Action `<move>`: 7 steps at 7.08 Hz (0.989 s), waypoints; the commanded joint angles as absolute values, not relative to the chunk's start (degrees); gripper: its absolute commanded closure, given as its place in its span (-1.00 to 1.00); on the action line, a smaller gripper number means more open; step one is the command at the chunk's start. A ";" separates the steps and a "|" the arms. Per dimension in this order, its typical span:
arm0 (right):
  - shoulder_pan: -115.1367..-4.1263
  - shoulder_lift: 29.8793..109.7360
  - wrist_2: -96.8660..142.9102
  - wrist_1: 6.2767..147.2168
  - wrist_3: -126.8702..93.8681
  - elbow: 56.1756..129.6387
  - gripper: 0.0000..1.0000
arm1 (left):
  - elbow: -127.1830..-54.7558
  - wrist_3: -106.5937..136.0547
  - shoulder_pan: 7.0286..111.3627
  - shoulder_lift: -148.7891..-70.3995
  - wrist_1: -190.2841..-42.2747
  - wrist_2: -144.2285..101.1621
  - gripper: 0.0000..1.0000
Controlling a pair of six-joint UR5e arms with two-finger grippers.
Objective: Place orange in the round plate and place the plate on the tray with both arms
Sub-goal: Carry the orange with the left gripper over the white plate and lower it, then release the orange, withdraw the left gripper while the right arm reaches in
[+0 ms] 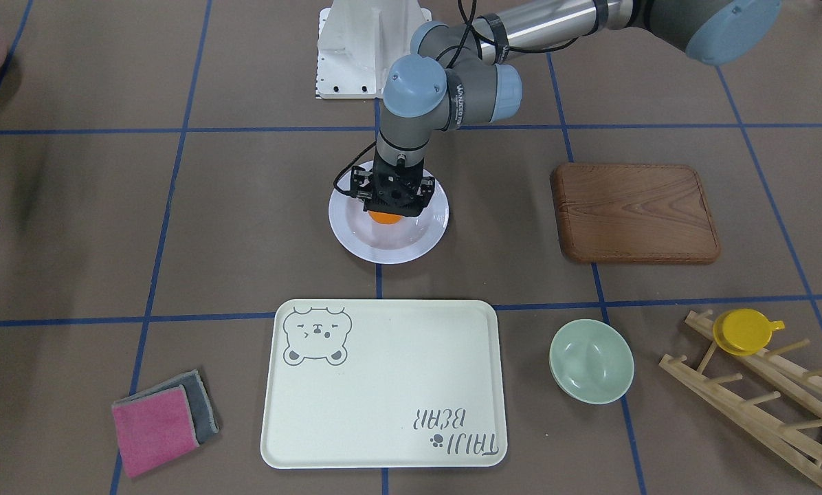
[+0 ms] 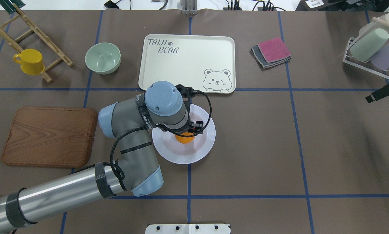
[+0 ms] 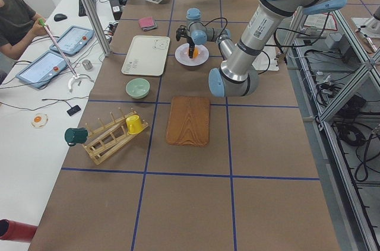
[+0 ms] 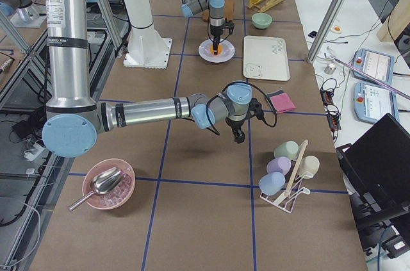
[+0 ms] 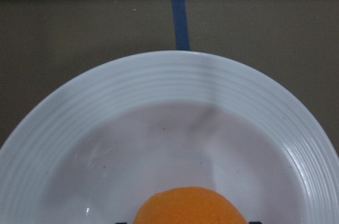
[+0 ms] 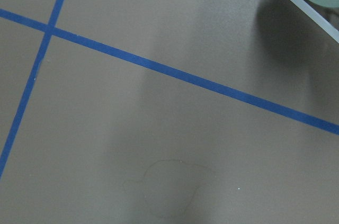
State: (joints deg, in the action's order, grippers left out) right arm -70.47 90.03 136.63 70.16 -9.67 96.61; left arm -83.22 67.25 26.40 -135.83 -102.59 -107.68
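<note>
The orange (image 1: 385, 218) sits low in the middle of the white round plate (image 1: 411, 244), at the table's centre. My left gripper (image 1: 390, 206) comes straight down over it, its fingers tight against the orange's sides. In the left wrist view the orange (image 5: 189, 207) fills the bottom edge over the ridged plate (image 5: 159, 81). The cream tray (image 1: 383, 385) lies bare just beyond the plate. My right gripper (image 2: 376, 95) hangs far off to the right above bare table; its jaws are open.
A brown wooden board (image 1: 634, 213) lies on my left. A pale green bowl (image 1: 591, 361) and a wooden rack with a yellow cup (image 1: 744, 331) stand past it. Folded pink and grey cloths (image 1: 163, 419) lie right of the tray. A cup rack (image 2: 373, 45) stands far right.
</note>
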 commanded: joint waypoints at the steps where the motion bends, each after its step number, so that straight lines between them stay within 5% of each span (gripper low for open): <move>1: -68.74 88.43 136.93 68.20 -15.96 96.85 -1.00 | -83.14 67.06 26.45 -135.62 -102.57 -107.49 -1.00; 4: -65.58 88.59 136.93 60.77 -25.96 97.29 -1.00 | -87.95 67.06 28.03 -133.18 -102.48 -107.75 -1.00; 7: -57.95 84.84 135.54 49.68 -53.34 97.38 -1.00 | -102.02 54.66 32.94 -118.42 -102.39 -108.37 -1.00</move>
State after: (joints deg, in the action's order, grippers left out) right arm -61.42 87.16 136.33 53.18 -41.45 97.32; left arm -98.04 62.26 30.63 -123.27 -102.42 -108.22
